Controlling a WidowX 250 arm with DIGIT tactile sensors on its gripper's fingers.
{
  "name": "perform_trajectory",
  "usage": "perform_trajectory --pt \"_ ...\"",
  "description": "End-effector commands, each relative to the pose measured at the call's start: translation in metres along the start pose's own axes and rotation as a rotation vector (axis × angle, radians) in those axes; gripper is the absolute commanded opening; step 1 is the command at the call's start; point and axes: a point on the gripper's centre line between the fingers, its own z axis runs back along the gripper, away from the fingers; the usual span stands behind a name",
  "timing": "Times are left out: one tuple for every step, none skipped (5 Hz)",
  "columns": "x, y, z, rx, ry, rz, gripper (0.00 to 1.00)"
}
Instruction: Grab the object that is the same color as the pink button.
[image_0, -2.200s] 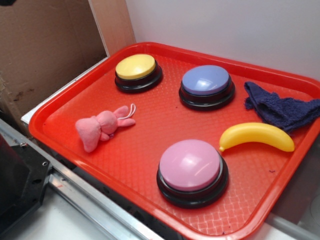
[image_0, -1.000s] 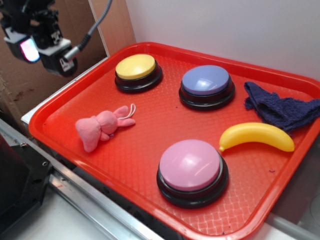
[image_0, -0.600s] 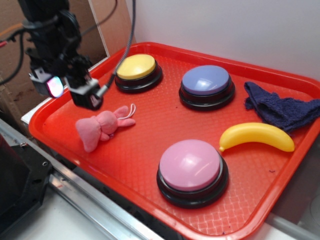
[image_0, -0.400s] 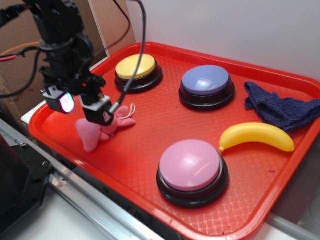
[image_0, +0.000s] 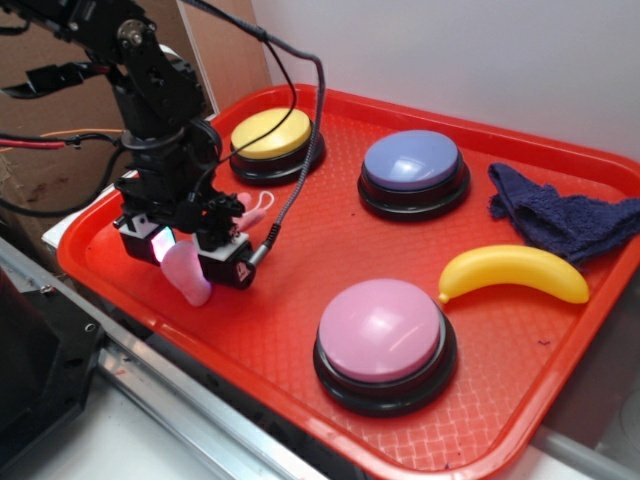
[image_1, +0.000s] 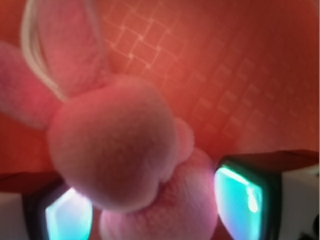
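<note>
Now at grasp step: my end effector (image_0: 187, 262) sits open, 2 pads (image_1: 239, 192) straddling the pink plush bunny (image_1: 117, 165) on the red tray (image_0: 300, 330). Next: close, lift.

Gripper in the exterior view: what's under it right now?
The pink plush bunny lies under the gripper on the red tray. Its lower body and ear tips stick out; the head is covered. The wrist view shows its head between the fingers.
</note>
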Motion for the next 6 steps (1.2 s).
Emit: perform_trajectory --pt "0.004 0.001 0.021 0.003 -0.008 0.037 0.0" --pt "0.007 -0.001 0.061 0.025 -0.04 -0.01 0.0" --pt "0.01 -0.006 0.109 0.082 -0.001 -0.256 0.0" --pt "0.0 -0.006 0.15 0.066 -0.084 -0.254 0.0" --pt "-0.01 -0.005 0.187 0.04 -0.114 -0.288 0.0" --pt "-0.013 -0.002 0.201 0.019 -0.131 -0.299 0.0"
